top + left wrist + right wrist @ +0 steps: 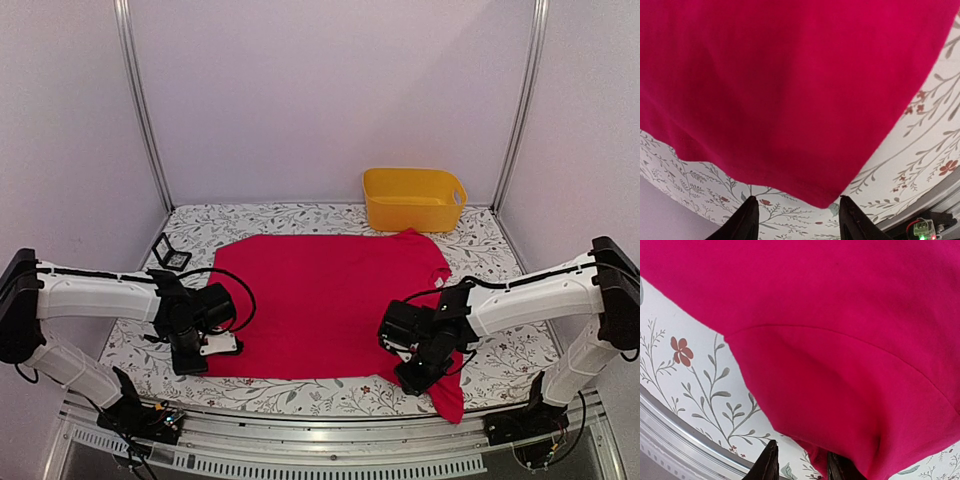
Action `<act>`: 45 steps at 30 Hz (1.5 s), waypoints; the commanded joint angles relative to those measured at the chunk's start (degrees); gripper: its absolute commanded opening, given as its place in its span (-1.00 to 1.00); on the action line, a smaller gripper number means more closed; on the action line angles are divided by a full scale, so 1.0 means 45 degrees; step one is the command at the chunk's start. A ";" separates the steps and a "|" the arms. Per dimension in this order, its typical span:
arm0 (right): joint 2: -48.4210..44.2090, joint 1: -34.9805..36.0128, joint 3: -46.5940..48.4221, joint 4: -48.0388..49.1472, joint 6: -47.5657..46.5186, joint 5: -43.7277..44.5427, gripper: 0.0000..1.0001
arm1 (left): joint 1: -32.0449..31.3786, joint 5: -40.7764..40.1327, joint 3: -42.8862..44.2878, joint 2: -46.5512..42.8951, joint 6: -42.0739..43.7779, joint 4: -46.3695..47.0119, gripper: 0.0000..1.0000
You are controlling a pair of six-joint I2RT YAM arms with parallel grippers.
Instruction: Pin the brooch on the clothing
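Note:
The clothing, a bright red-pink T-shirt [320,300], lies spread flat on the floral tablecloth. The brooch does not show in any view. My left gripper [193,362] sits at the shirt's near-left corner. In the left wrist view it [799,220] is open and empty, and the shirt corner [825,200] lies just ahead between the fingertips. My right gripper [415,380] is at the shirt's near-right sleeve. In the right wrist view it [804,467] is partly open, with a fold of the sleeve [815,460] against the right finger and bare tablecloth beside the left one.
A yellow bin [413,198] stands at the back right. A small black open case [172,254] lies at the back left, off the shirt. The sleeve end [452,402] hangs near the table's metal front rail [300,440].

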 commanded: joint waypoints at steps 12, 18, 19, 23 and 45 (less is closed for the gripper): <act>0.1076 -0.0009 -0.0632 0.0291 -0.0788 -0.0183 -0.84 | 0.0233 0.1808 0.0154 -0.0696 0.0209 0.0490 -0.17; 0.0856 -0.0009 -0.0366 0.0398 -0.1187 -0.1311 -1.00 | 0.0196 0.2911 0.0327 -0.0679 0.0314 0.0310 0.14; 0.0792 -0.0009 -0.0258 0.0398 -0.1291 -0.1595 -1.00 | 0.0245 0.2939 0.0338 -0.0506 0.0394 0.0344 0.15; 0.0265 -0.0009 0.0270 0.0493 -0.1972 -0.3265 -1.00 | 0.0272 0.1752 0.0194 0.1012 0.0579 0.0708 0.11; -0.1487 0.0186 -0.0375 -0.0052 -0.3830 -0.9328 -1.00 | -0.0016 0.2364 0.1129 0.0643 -0.0083 -0.2502 -1.00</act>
